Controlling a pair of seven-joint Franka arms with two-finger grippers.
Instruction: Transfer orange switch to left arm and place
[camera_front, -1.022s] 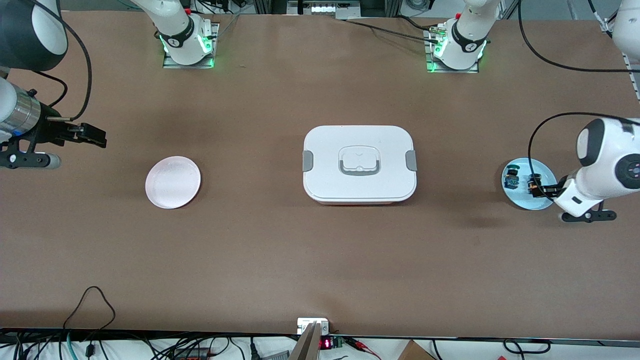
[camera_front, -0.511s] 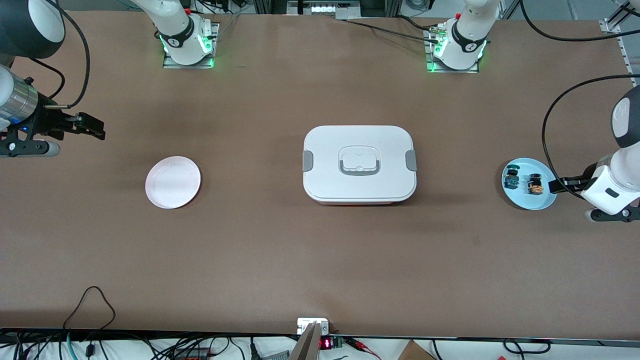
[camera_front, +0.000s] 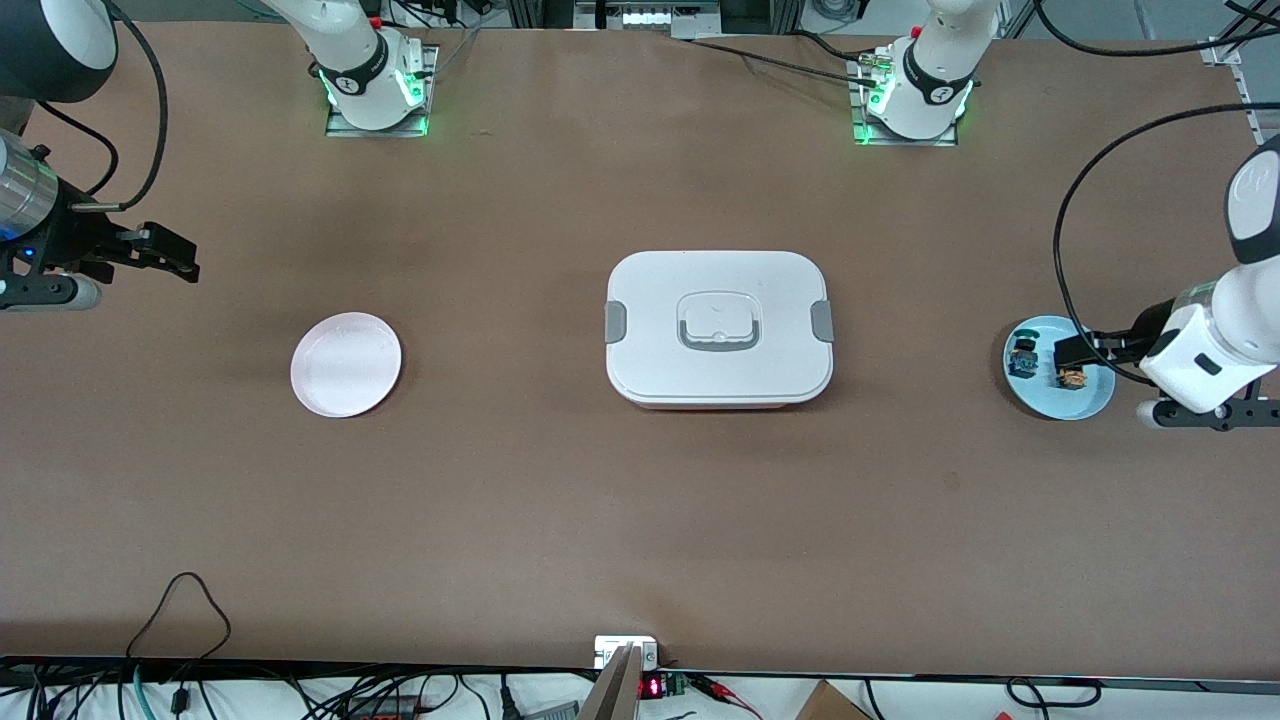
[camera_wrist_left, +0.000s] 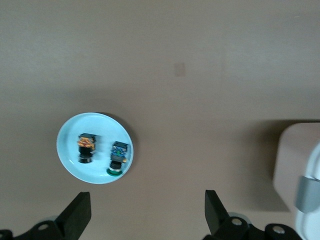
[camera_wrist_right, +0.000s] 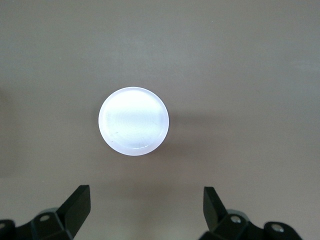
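Orange-bodied and tiny, the black push-button orange switch sits on the pale blue round plate at the left arm's end of the table, just beside a blue-and-black switch. The left gripper hangs over that plate with jaws spread wide, holding nothing. The right gripper waits, also spread and empty, above bare table near the pink round plate. Since the two switches sit so close, a descent slightly off could pinch the wrong one or knock both; a low carry could clip the large white rounded box between the plates.
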